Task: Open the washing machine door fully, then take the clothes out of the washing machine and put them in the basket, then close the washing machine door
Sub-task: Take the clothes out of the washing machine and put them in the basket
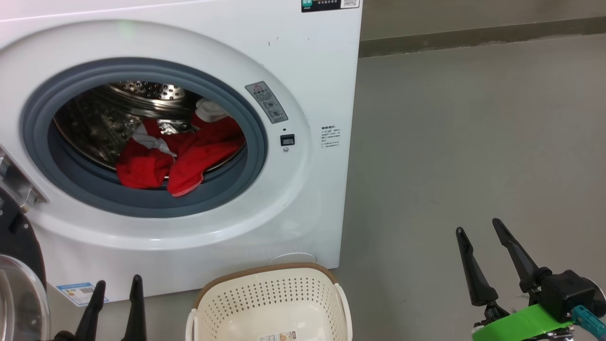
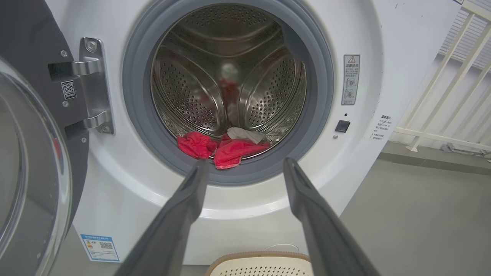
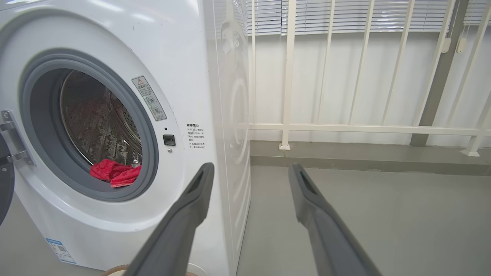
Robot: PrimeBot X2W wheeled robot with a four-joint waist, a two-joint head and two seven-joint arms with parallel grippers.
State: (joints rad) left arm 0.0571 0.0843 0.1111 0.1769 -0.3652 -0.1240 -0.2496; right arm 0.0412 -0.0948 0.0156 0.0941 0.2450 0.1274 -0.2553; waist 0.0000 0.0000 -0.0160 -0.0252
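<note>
We list: the washing machine (image 1: 293, 61), standing on the floor (image 1: 450, 142); the clothes (image 1: 189, 156), in its drum (image 1: 142, 92), at the front edge; the washing machine door (image 1: 19, 284), swung out at its left; the basket (image 1: 270, 293), on the floor just before it; our left end effector (image 1: 119, 280), left of the basket; our right end effector (image 1: 477, 226), well to its right.

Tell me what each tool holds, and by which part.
Nothing: left tool and right tool are open and empty; the clothes lie in the washing machine.

Red clothes (image 3: 115, 174) lie inside the washing machine (image 3: 184, 57); the right tool (image 3: 250, 168) is spread wide.
</note>
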